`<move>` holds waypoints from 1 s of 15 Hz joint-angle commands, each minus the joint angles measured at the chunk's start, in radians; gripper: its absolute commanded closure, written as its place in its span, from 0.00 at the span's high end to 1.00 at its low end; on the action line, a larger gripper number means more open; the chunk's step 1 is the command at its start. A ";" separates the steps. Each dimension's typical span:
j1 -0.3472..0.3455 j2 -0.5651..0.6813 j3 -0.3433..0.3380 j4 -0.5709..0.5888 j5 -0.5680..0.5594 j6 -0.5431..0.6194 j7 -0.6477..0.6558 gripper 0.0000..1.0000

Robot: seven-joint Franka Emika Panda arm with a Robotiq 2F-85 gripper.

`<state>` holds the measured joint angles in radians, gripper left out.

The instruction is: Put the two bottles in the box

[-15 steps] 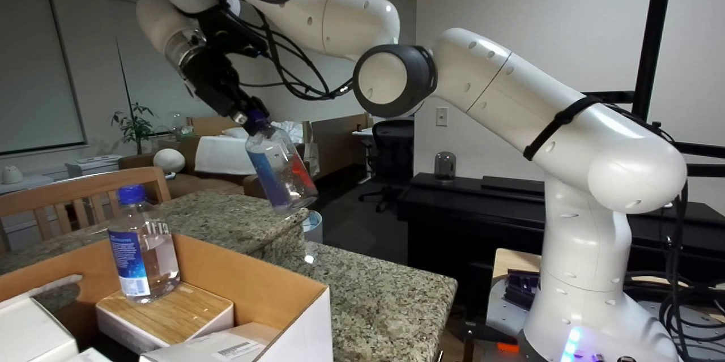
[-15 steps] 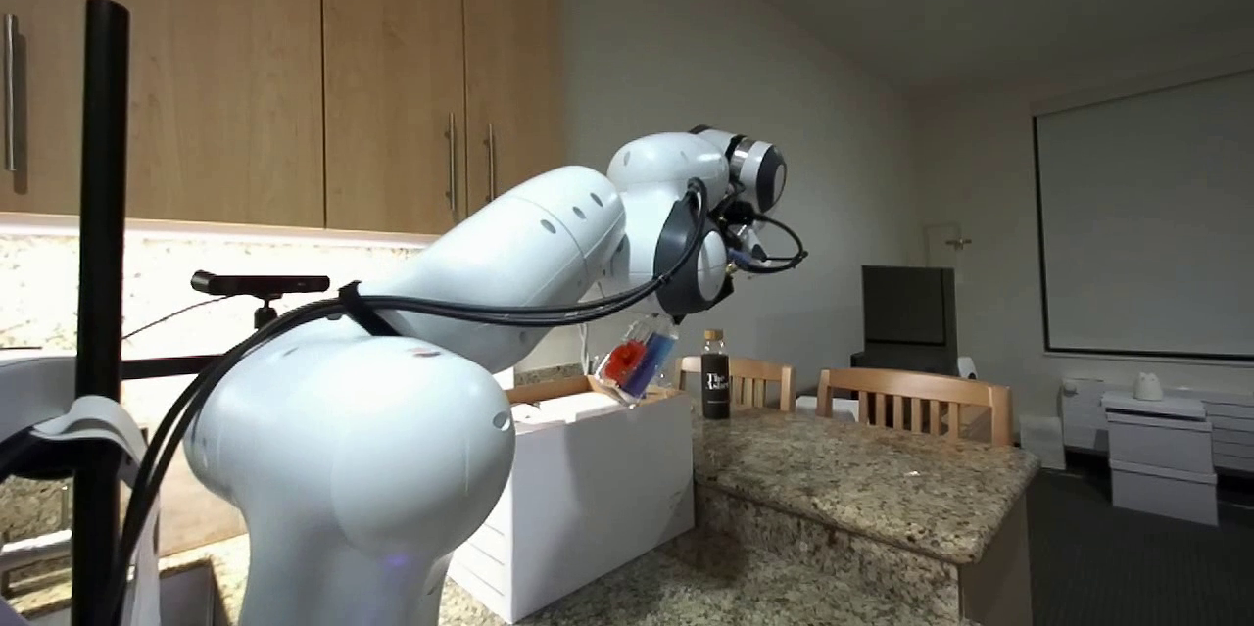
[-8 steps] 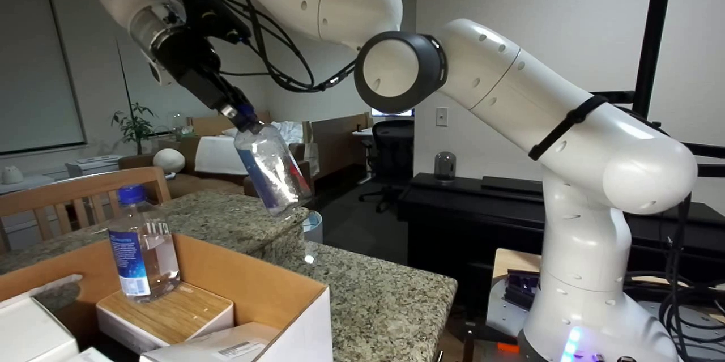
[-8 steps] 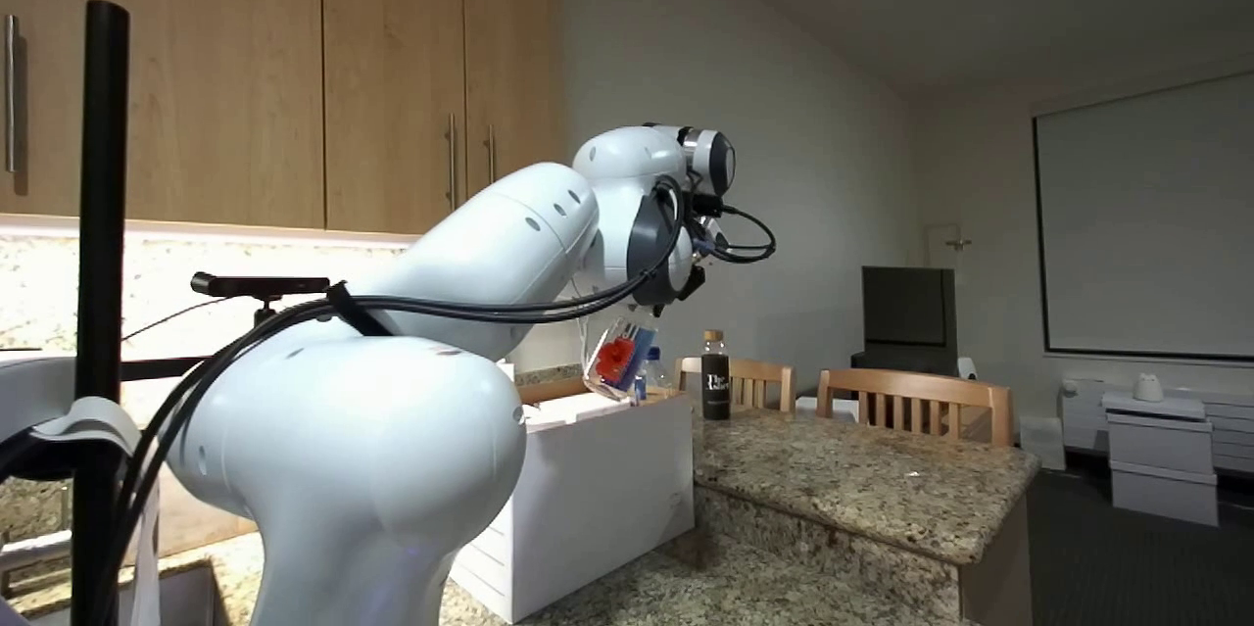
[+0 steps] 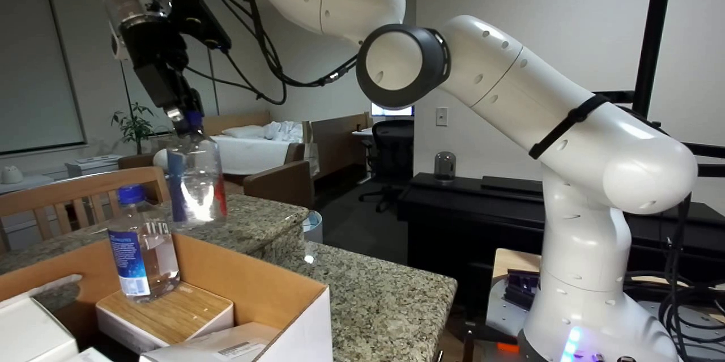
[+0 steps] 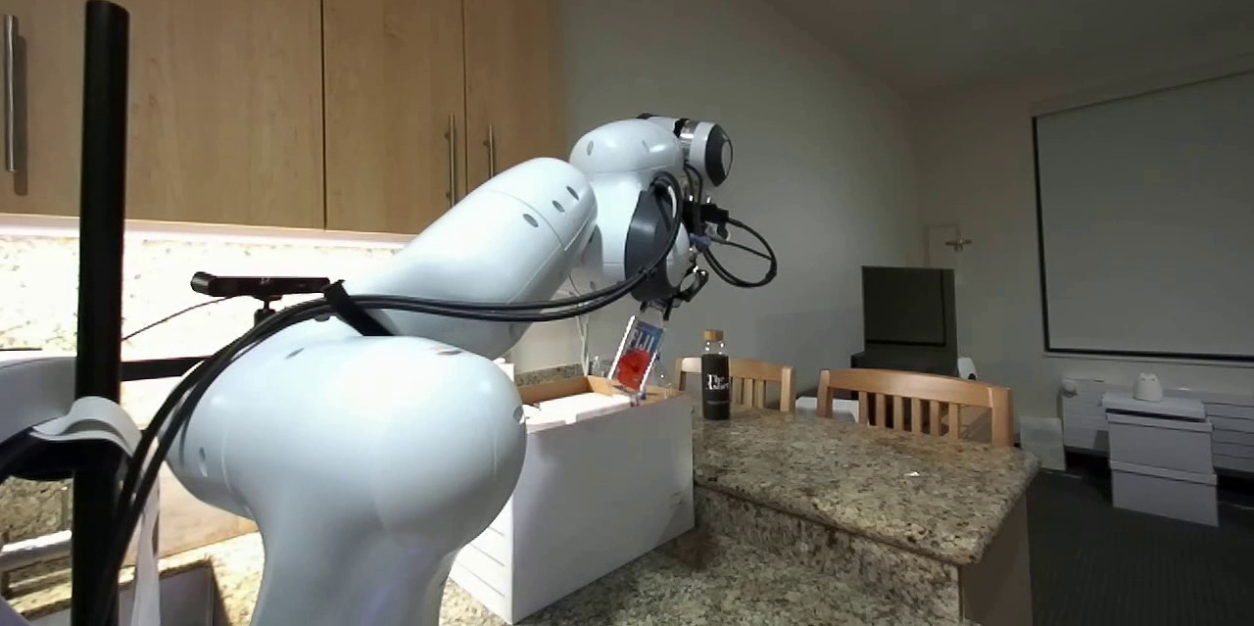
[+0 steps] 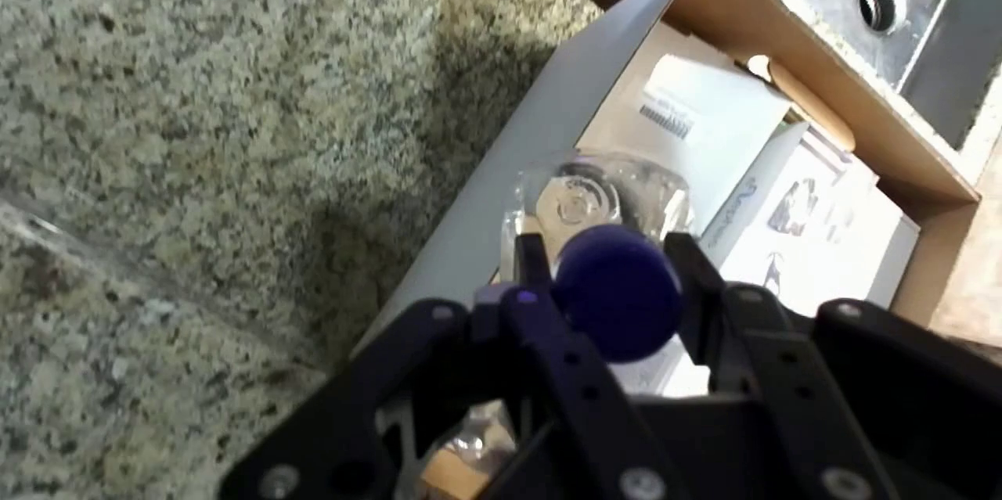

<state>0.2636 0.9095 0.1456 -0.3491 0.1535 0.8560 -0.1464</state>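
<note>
The tool [image 7: 612,269] grips the red-and-blue bottle [image 5: 197,181], just swung more upright and nearer the other bottle [image 5: 143,260] inside the box [image 5: 249,268]; lowering it should complete the pair.

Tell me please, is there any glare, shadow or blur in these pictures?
In an exterior view, glare whitens the lower part of the held plastic bottle; in an exterior view, the backsplash looks washed out; in the wrist view, shadow darkens the granite countertop beside the cardboard box, and the blue cap looks soft.
</note>
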 commanded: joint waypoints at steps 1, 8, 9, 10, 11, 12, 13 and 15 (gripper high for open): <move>-0.001 -0.015 0.027 0.000 0.001 0.113 -0.097 0.17; 0.023 -0.035 0.059 -0.019 0.001 0.112 -0.213 0.17; 0.026 -0.039 0.065 -0.023 0.003 0.095 -0.216 0.17; 0.033 -0.046 0.068 -0.026 0.004 0.074 -0.213 0.17; 0.039 -0.050 0.073 -0.029 0.005 0.053 -0.210 0.17; 0.046 -0.054 0.077 -0.031 0.007 0.030 -0.207 0.17; 0.053 -0.045 0.080 -0.034 0.008 0.020 -0.207 0.17; 0.066 -0.040 0.082 -0.033 0.006 0.000 -0.207 0.17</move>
<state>0.3226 0.8853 0.2227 -0.3506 0.1550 0.8853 -0.3290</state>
